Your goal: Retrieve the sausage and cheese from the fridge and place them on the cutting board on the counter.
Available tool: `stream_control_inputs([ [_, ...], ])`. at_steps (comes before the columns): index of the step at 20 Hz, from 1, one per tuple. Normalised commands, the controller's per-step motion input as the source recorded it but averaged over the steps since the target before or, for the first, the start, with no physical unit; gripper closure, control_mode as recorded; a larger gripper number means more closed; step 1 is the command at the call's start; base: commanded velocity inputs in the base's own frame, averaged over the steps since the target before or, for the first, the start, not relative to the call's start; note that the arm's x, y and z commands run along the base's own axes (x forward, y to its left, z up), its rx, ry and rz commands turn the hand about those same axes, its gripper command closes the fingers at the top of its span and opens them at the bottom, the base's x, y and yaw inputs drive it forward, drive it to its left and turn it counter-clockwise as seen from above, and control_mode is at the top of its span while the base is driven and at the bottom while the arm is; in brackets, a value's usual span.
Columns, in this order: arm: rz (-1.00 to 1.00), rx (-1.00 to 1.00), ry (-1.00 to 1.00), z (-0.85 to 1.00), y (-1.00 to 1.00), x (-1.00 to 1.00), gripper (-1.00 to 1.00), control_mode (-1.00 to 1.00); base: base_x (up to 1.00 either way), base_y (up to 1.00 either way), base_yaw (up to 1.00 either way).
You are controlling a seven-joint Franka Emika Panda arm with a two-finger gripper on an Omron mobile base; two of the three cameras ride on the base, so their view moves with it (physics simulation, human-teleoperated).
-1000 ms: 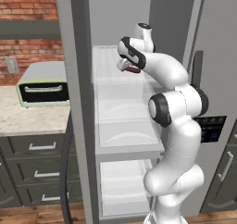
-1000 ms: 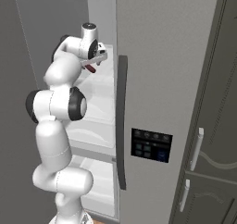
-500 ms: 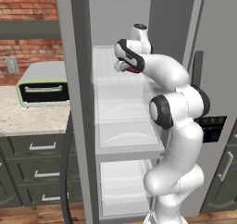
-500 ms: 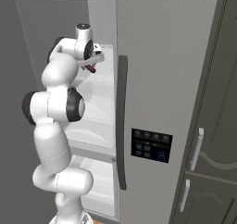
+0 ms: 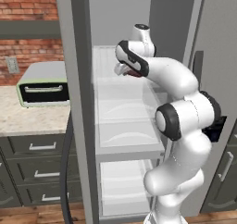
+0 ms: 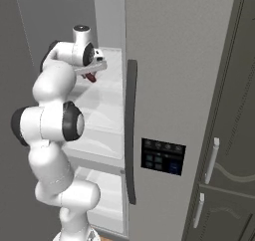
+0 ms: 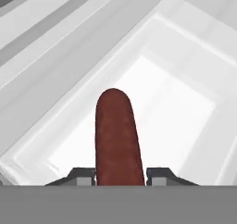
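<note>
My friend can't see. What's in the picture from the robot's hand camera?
A dark red-brown sausage link sticks up between the two dark fingertips of the pincer, which is shut on it. Behind it is a translucent white fridge shelf.

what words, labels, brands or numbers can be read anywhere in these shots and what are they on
No readable text anywhere.
Control panel on the fridge door: small bluish squares, too small and blurred to read.
Toaster oven on the counter: no brand or label visible.
Sausage in the pincer, shelves, brick wall, wall outlet: no markings.
</note>
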Motion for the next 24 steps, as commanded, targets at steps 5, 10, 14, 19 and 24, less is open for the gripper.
stream_control_inputs([
  [5,-0.02,0.01,-0.10,0.13,-0.22,-1.00,1.00,-1.00,0.00,0.00,0.00],
  [10,-0.03,0.01,-0.04,0.21,-0.58,-1.00,1.00,-1.00,0.00,0.00,0.00],
  [14,-0.04,0.03,0.00,0.00,-0.43,-1.00,1.00,-1.00,0.00,0.00,0.00],
  [19,-0.07,0.04,0.00,-0.08,-0.29,-1.00,1.00,-1.00,0.00,0.00,0.00],
  [24,-0.15,0.01,0.00,-0.65,0.02,-0.92,1.00,-1.00,0.00,0.00,0.00],
])
